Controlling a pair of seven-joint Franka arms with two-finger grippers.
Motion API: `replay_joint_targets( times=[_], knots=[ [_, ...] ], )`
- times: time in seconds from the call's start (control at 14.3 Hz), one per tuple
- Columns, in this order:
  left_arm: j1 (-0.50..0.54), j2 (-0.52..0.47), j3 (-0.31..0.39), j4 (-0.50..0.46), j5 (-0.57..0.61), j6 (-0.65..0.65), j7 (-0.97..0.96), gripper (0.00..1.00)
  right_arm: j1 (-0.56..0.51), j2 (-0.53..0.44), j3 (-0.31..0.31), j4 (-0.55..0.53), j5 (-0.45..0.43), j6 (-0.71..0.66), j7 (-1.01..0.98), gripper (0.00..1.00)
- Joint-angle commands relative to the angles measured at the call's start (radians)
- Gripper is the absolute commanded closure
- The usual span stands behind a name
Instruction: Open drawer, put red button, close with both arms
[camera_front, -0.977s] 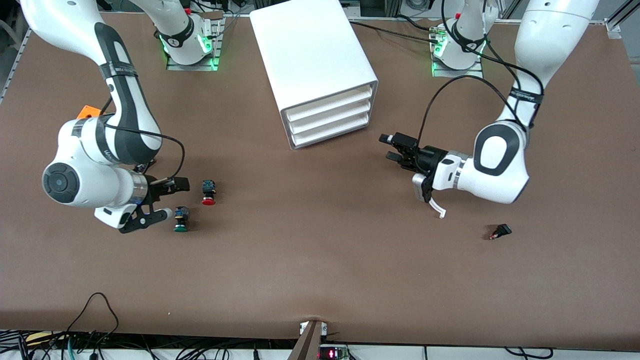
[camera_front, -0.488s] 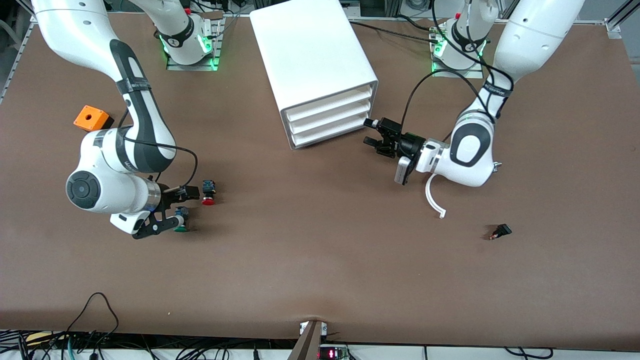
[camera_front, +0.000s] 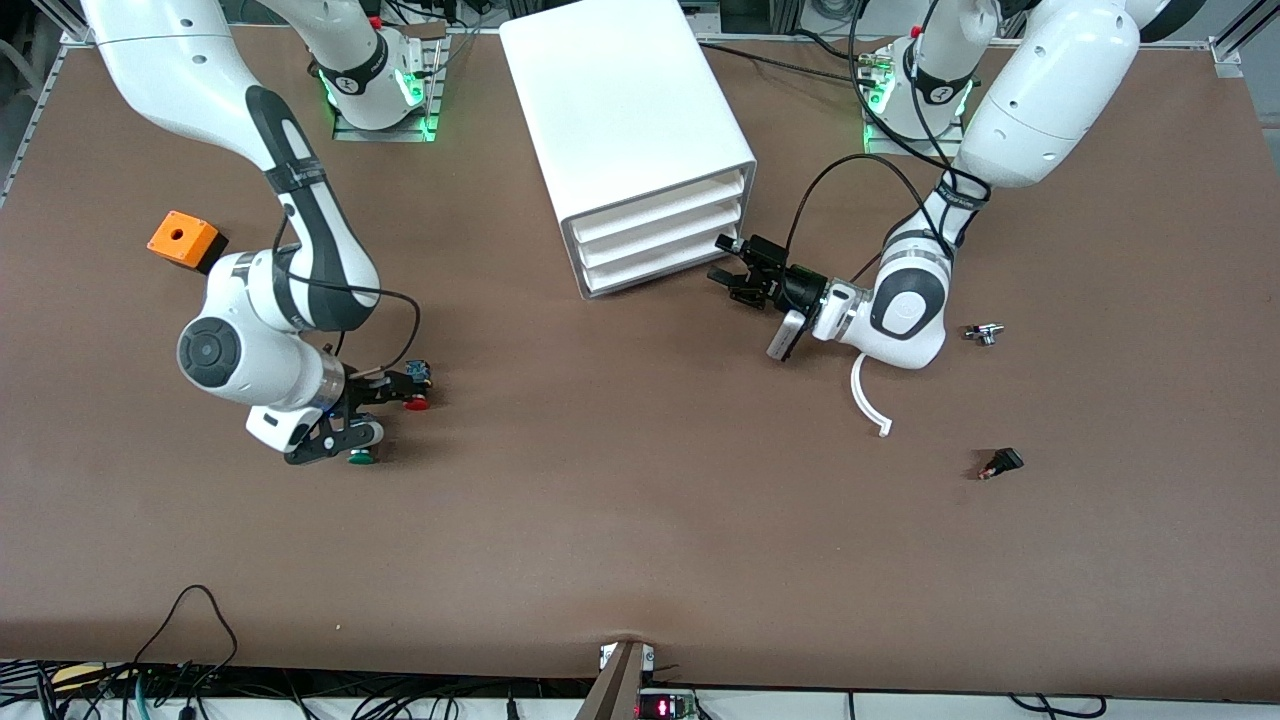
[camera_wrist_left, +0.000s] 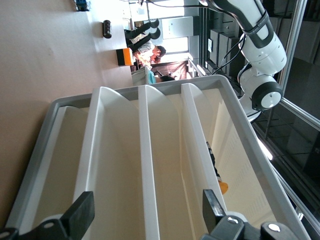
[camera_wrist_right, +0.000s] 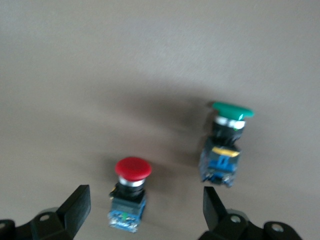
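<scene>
place: I read it as a robotics lab
table (camera_front: 640, 560): brown mat, two bolted arm bases
edges: I see loose cables (camera_front: 190, 640), aluminium framing
background: equipment racks (camera_wrist_left: 220, 45) in left wrist view

Brown table (camera_front: 640, 560) with cables (camera_front: 190, 640) along its near edge.

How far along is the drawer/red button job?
Done: nothing yet; all three drawers of the cabinet look shut. In hand: left claw, open, at the middle drawer; right claw, open, over the red button, which lies on the table. Left: open, place, close.
</scene>
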Motion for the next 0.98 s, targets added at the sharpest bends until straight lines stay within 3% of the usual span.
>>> replay_joint_targets(
  times=[0.0, 0.42, 0.56, 0.91],
  knots=[
    [0.012, -0.026, -0.008, -0.046, -0.024, -0.018, 0.012, 0.02, 0.046, -0.065, 0.004, -0.063, 0.012, 0.017, 0.087, 0.00],
    [-0.009, -0.119, -0.007, -0.105, -0.022, -0.003, -0.122, 0.01, 0.054, -0.051, 0.003, -0.092, 0.010, 0.048, 0.085, 0.00],
    [-0.026, -0.156, -0.008, -0.125, -0.021, 0.062, -0.153, 0.01, 0.054, -0.048, 0.001, -0.112, 0.013, 0.077, 0.091, 0.00],
    [-0.057, -0.159, -0.015, -0.134, -0.021, 0.124, -0.166, 0.01, 0.046, -0.016, -0.006, -0.112, 0.020, 0.079, 0.092, 0.00]
  ],
)
